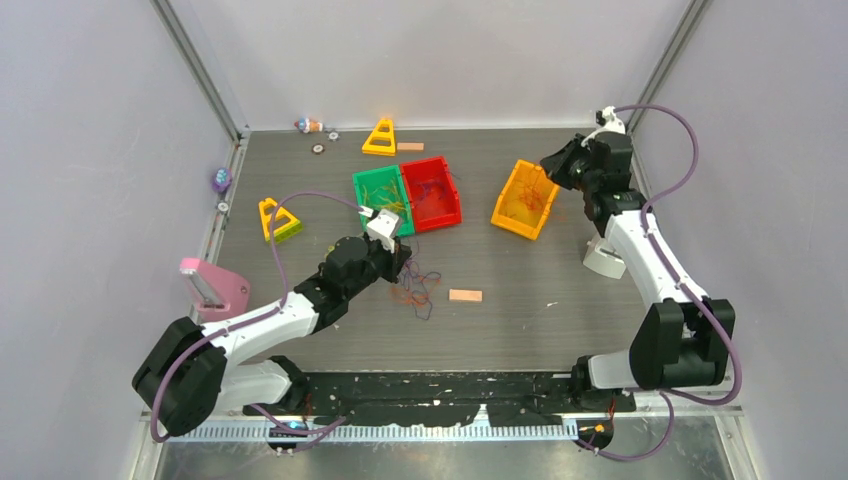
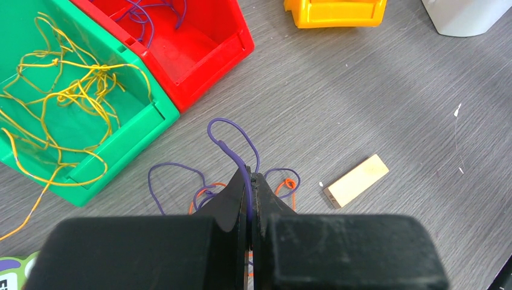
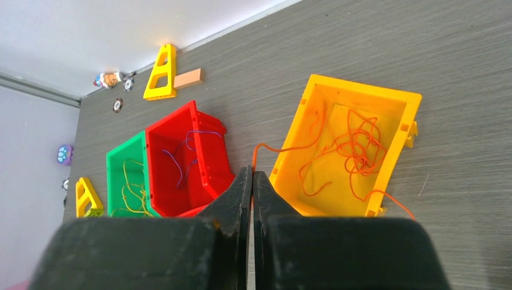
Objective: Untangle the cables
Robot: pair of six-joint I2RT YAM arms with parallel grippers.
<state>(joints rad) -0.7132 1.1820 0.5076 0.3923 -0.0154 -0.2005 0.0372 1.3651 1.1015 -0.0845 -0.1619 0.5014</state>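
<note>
Left end effector (image 2: 250, 179) — fingers pressed together on a thin purple wire (image 2: 232, 151). The strand loops up out of the tips and trails back down into the loose tangle of purple and orange wires (image 2: 205, 193), which lies on the grey wood-grain worktop (image 2: 374, 103) directly beneath. Likely reason for the pinch: to lift one strand clear of the knot so the colours part. Sorting by colour seems the scheme. Green plastic bin (image 2: 124, 148) holds thin yellow wires (image 2: 72, 84); red plastic bin (image 2: 244, 42), touching it, holds purple ones. Both sit just beyond the tangle.

Right end effector (image 3: 252, 176) — fingers pressed together, raised above the worktop near the yellow-orange plastic bin (image 3: 356, 87). A thin orange wire (image 3: 290, 147) runs from its tip over the bin's rim to the orange heap inside. It looks pinched, though the contact itself is hard to make out. Probably held there for dropping into that bin.
</note>
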